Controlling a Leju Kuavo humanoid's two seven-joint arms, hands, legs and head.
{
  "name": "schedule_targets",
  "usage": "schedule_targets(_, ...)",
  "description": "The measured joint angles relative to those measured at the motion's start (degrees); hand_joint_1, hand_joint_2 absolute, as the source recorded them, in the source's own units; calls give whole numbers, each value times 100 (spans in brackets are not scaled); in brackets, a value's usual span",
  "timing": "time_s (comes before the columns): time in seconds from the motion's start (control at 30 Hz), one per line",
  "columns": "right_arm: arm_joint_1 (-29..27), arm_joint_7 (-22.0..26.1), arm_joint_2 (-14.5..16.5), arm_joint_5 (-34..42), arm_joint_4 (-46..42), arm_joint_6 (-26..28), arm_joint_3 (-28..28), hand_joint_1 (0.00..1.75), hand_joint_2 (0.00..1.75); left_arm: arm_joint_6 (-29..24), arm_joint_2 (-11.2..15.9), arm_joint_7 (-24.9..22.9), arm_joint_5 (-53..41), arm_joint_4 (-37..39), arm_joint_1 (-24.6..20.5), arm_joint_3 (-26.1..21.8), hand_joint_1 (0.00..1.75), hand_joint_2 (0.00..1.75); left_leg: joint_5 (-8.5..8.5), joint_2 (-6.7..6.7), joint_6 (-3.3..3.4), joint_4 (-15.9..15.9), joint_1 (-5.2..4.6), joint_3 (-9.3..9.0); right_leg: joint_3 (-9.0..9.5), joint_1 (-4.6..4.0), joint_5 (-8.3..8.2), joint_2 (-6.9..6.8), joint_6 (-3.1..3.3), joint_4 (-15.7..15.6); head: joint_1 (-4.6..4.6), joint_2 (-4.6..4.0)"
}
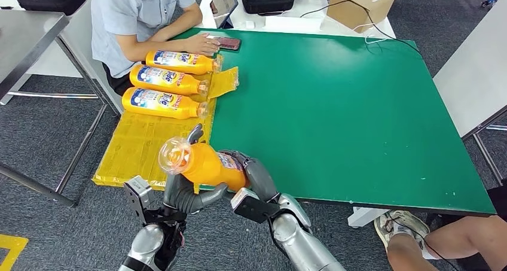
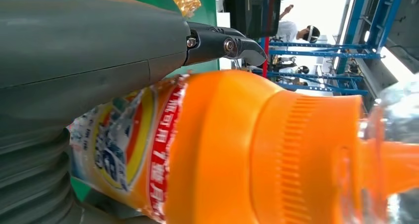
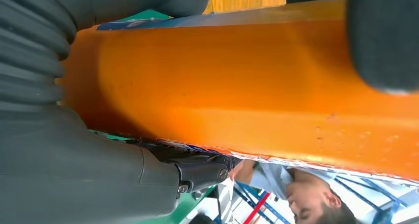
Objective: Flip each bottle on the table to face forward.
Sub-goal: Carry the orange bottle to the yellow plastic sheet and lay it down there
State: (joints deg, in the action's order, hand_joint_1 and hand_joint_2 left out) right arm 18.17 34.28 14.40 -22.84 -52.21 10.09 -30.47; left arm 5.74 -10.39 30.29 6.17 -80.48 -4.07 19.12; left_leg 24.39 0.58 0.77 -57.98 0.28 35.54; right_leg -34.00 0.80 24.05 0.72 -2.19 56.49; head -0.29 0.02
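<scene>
Only the right hand holds the orange bottle (image 1: 206, 165) above the table's near edge: left hand (image 1: 182, 190) is spread open by its neck, right hand (image 1: 254, 175) fingers wrap its body, likely to turn its label forward.

The right hand (image 3: 74, 150) is gripping the orange bottle (image 3: 247, 90) (its label edge is showing), a dark finger (image 3: 383, 36) pressing across it; a person (image 3: 296, 194) is sitting beyond.

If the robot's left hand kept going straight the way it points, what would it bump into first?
Probably the nearest lying bottle. The left hand, open beside a bottle, points up over the yellow mat toward it. Depth is hard to judge, though.
</scene>
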Motion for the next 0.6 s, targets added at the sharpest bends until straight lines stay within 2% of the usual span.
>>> schedule_targets(0.33,12,230,45,-67,191,360,-51,175,175,684,3,-251,498,-55,2,102,0,175,0,0,0,0,0,0,0,1,0,0,0,0,1,0)
schedule_targets(0.53,25,204,51,-36,205,548,-13,175,175,615,58,-304,235,-85,1,228,3,175,0,0,0,0,0,0,0,1,0,0,0,0,1,0)
schedule_targets(0.6,35,181,54,-166,205,668,-11,175,175,462,66,-412,117,-79,-3,262,90,175,0,0,0,0,0,0,0,0,0,0,0,0,1,0)
